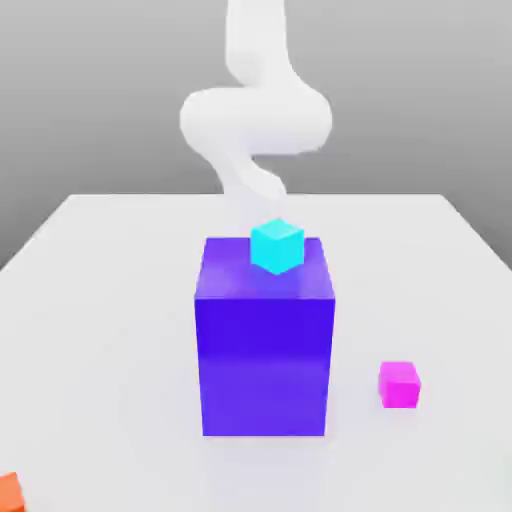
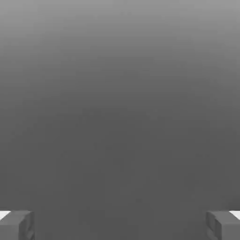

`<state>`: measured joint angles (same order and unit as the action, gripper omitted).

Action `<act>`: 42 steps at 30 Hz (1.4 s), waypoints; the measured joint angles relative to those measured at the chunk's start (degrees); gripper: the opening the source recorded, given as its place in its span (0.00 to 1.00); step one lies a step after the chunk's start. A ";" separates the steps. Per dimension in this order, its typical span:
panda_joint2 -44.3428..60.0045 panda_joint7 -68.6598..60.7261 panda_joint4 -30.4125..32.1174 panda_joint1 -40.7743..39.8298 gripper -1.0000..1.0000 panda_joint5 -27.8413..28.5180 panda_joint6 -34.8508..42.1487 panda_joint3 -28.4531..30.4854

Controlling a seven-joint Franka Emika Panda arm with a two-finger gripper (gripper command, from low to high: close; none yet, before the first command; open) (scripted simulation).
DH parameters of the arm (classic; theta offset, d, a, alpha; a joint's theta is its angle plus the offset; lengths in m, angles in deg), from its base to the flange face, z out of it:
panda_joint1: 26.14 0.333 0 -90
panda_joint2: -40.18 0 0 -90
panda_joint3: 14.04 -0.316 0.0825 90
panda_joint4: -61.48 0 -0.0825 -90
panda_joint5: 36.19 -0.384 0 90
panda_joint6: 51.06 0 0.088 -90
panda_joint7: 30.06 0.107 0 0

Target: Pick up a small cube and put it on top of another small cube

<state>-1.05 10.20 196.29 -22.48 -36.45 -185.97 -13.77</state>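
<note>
Spreading across the exterior view is the pale worktop [image 1: 100, 300], with the white arm [image 1: 255, 115] rising behind a big purple-blue block [image 1: 265, 350] that stands near the middle. On top of that block, toward its far edge, sits a small cyan cube [image 1: 276, 246], while the small cube [image 1: 399, 384], bright magenta-pink, rests on the worktop beside the block on the exterior view's right, apart from it, and a small orange cube [image 1: 8, 492] lies at the near corner on the exterior view's left. In the hand view the fingers [image 2: 16, 225] stand spread wide with nothing between them.
</note>
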 joint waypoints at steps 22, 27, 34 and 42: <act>46.69 -48.37 26.13 27.15 0.50 1.76 -31.81 -3.69; 57.08 -47.23 24.45 28.98 0.50 3.82 -40.20 -1.41; 58.66 -46.98 24.16 29.27 0.00 4.09 -41.37 -1.08; 45.09 -48.73 26.45 27.69 0.00 1.40 -30.11 -3.39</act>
<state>44.04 -38.54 222.74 5.21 -35.06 -216.08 -17.16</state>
